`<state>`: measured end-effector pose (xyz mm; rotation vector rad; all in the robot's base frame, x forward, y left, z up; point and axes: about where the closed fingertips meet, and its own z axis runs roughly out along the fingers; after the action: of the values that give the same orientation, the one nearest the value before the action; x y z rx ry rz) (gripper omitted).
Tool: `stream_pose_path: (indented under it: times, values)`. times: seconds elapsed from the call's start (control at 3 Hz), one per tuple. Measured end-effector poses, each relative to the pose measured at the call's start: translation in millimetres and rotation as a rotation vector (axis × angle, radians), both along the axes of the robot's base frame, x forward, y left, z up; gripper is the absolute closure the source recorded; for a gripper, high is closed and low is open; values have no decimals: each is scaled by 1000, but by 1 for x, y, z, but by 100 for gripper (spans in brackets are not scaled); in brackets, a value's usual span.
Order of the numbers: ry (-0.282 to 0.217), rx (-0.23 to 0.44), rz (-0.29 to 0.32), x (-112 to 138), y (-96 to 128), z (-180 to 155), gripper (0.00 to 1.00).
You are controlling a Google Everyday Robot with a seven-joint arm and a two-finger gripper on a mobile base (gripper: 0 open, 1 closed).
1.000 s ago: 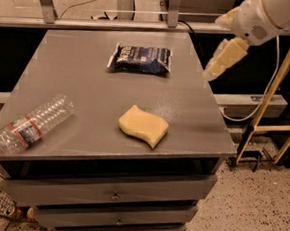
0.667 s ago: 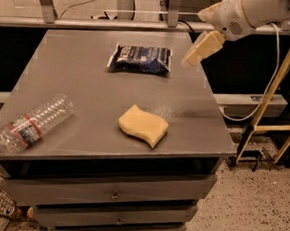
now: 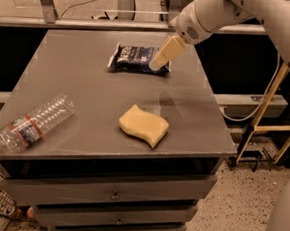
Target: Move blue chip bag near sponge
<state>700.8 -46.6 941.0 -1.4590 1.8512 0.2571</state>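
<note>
The blue chip bag (image 3: pixel 135 58) lies flat at the far middle of the grey table (image 3: pixel 87 83), dark navy with white lettering. The pale yellow sponge (image 3: pixel 143 125) with wavy edges lies nearer the front, right of centre, well apart from the bag. My gripper (image 3: pixel 159 63) comes in from the upper right on a white arm, and its cream fingers (image 3: pixel 167 51) hang over the right end of the bag, covering part of it. The gripper holds nothing that I can see.
A clear plastic water bottle (image 3: pixel 31 123) with a red and white label lies on its side at the table's front left corner. Drawers (image 3: pixel 113 195) sit under the tabletop. A wooden frame and cable (image 3: pixel 265 117) stand to the right of the table.
The gripper has swung left and down, from beyond the table's right edge to over the right end of the chip bag. The bag, sponge and bottle have not moved.
</note>
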Motion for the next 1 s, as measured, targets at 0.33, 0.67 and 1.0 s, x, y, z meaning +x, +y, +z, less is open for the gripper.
stream_pose_path:
  times: [0.33,0.67,1.0]
  values:
    - [61,-4,-38,18,6,-25,0]
    - [109,3,-61,41,11,-48,0]
    - [142,-12,-93,57,17,-67,0]
